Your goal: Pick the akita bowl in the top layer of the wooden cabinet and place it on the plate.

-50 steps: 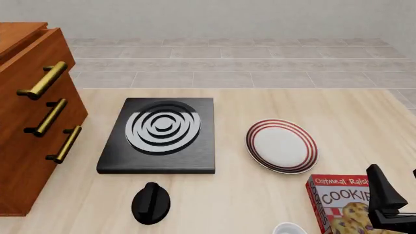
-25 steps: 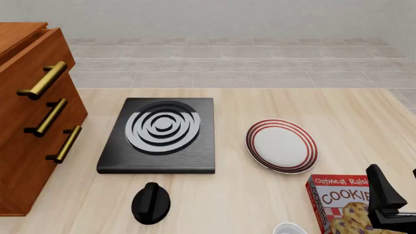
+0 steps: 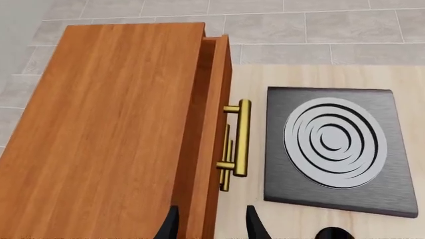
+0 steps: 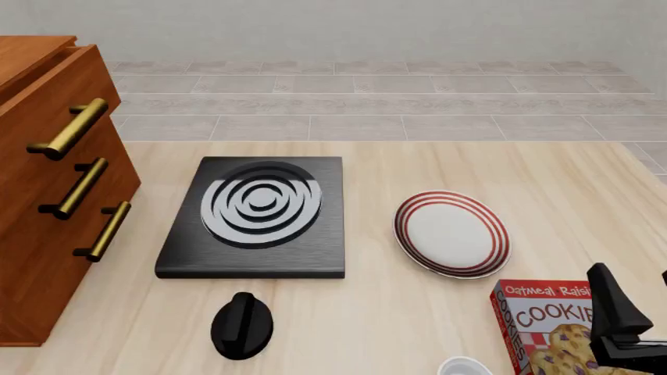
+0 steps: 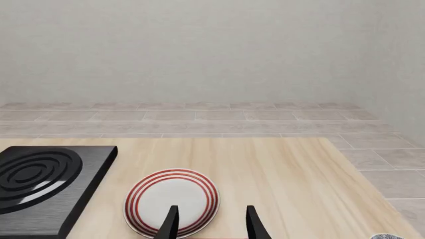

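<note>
Table's plate (image 4: pixel 451 233); drawer gap left-wrist only.

Nothing is visibly changing across the front view between the earlier pictures and now. The tall reddish-brown wooden cabinet (image 4: pixel 47 187) at the table's left edge is sitting exactly where it was, its top drawer (image 4: pixel 52 101) just as slightly pulled out. The round white plate with dark-red rings (image 4: pixel 451 233) is not shifting. The right arm's black gripper (image 4: pixel 625 320), near the table's front right corner, is not moving. The wrist views have no earlier pictures to compare against.
</note>
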You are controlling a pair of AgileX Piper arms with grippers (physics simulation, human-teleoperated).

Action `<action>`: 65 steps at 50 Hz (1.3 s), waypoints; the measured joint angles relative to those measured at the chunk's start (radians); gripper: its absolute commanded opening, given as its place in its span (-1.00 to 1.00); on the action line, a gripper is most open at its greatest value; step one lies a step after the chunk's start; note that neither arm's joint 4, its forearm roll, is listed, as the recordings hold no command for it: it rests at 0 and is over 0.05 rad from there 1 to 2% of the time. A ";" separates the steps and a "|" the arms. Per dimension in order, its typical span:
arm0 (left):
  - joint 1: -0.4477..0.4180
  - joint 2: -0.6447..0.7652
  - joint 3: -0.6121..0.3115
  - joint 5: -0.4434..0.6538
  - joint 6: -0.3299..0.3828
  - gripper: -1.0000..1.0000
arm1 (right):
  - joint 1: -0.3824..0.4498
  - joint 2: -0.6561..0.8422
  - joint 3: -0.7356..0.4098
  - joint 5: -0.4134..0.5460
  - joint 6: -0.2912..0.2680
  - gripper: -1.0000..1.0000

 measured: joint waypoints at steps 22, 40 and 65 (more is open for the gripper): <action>0.010 -0.026 0.079 -0.027 0.007 1.00 | 0.000 -0.001 0.000 0.001 0.000 1.00; 0.015 -0.047 0.147 -0.048 0.011 1.00 | -0.001 -0.002 0.000 0.002 0.000 1.00; 0.033 -0.064 0.199 -0.081 0.031 1.00 | -0.002 -0.005 0.000 0.006 -0.001 1.00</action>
